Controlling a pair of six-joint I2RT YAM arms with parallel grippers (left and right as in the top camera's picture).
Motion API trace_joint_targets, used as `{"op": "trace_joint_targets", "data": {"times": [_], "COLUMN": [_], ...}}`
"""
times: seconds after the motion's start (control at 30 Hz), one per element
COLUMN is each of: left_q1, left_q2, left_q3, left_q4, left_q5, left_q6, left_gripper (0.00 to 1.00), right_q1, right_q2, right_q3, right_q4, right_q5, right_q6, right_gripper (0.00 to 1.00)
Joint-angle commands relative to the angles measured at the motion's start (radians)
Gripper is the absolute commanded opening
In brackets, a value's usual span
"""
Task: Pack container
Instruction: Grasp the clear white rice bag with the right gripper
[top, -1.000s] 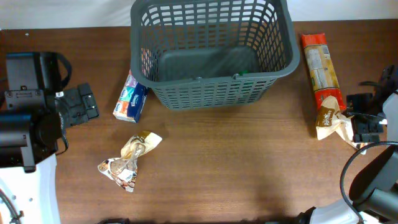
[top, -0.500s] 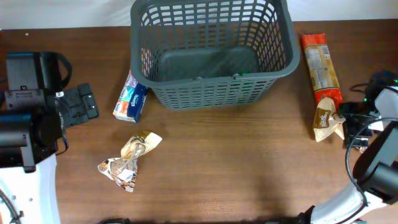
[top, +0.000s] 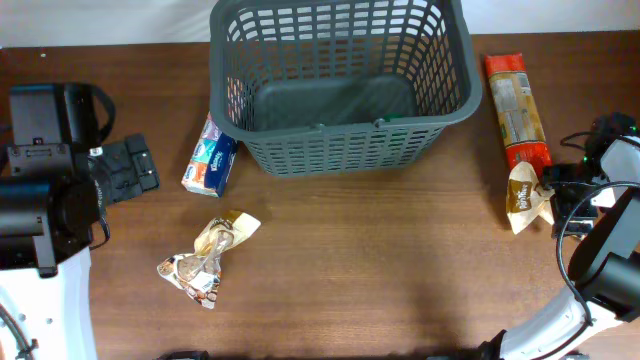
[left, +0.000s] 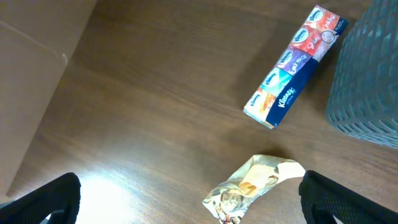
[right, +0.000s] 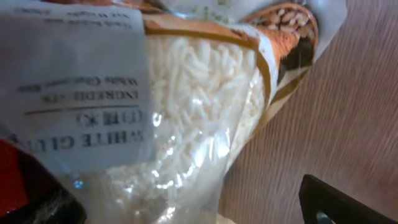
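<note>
Four packets still out on the tabletop (top: 380, 260), nothing visibly packed in the container (top: 340, 150) at the far middle.

Edged in over the last second with the right end effector (top: 568, 195), now just beside the crumpled near end of the rice packet (top: 518, 110), that end tucked in a little narrower than before. Spread wide around the bag in the right wrist view, not yet clamped on it. Parked unchanged at the left edge with the left end effector (top: 125, 172), likewise wide and empty, apart from the tissue pack (top: 208, 160) by the container's left wall and the crumpled snack wrapper (top: 205, 258) nearer. Likely lining up a first grasp, with every item left to pack; some risk of the slack bag end slipping.
</note>
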Motion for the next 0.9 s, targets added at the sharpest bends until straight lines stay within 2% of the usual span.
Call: {"op": "trace_joint_targets", "data": {"times": [0.0, 0.53, 0.73, 0.8, 0.87], "left_q1": [0.004, 0.004, 0.004, 0.004, 0.004], "left_q2": [0.003, 0.003, 0.003, 0.003, 0.003], "left_q3": [0.003, 0.003, 0.003, 0.003, 0.003], "left_q4": [0.003, 0.003, 0.002, 0.002, 0.002], "left_q5": [0.008, 0.016, 0.016, 0.016, 0.016], "left_q6": [-0.01, -0.01, -0.01, -0.01, -0.01], "left_gripper": [0.99, 0.99, 0.99, 0.99, 0.99], "right_q1": [0.0, 0.001, 0.001, 0.001, 0.001], "right_q2": [0.017, 0.033, 0.033, 0.033, 0.033], "right_q3": [0.014, 0.0, -0.001, -0.003, -0.009], "right_q4": [0.002, 0.036, 0.036, 0.036, 0.036], "right_q5": [0.043, 0.05, 0.05, 0.05, 0.05], "right_q6": [-0.046, -0.098, -0.098, -0.098, -0.098], "right_gripper": [0.99, 1.0, 0.77, 0.75, 0.67]}}
